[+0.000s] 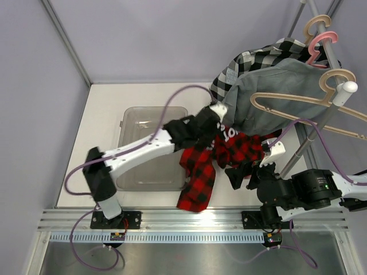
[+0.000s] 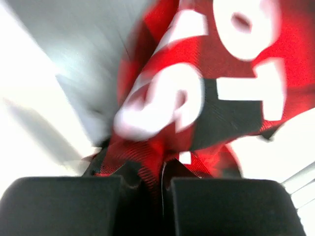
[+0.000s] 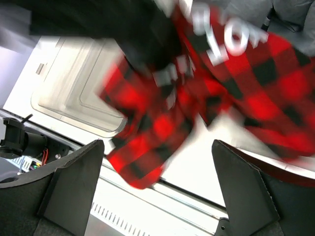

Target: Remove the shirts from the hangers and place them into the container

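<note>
Zero binned: container (image 1: 124, 123) beside left hand (image 2: 162, 183), no shirt inside.
Grip: left hand clamped on plaid shirt (image 1: 198, 183).
Spare: right hand (image 3: 157, 172) apart, empty.
Remaining: grey shirt (image 1: 275, 86), checked shirt (image 1: 258, 57) hanging above.

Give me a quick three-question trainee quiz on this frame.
1. True or false: a shirt lies inside the container.
2. The left fingers are: A open, B shut on the red plaid shirt, C out of view.
3. Fill in: the right fingers stand ____.
Key: 1 false; 2 B; 3 open.
</note>
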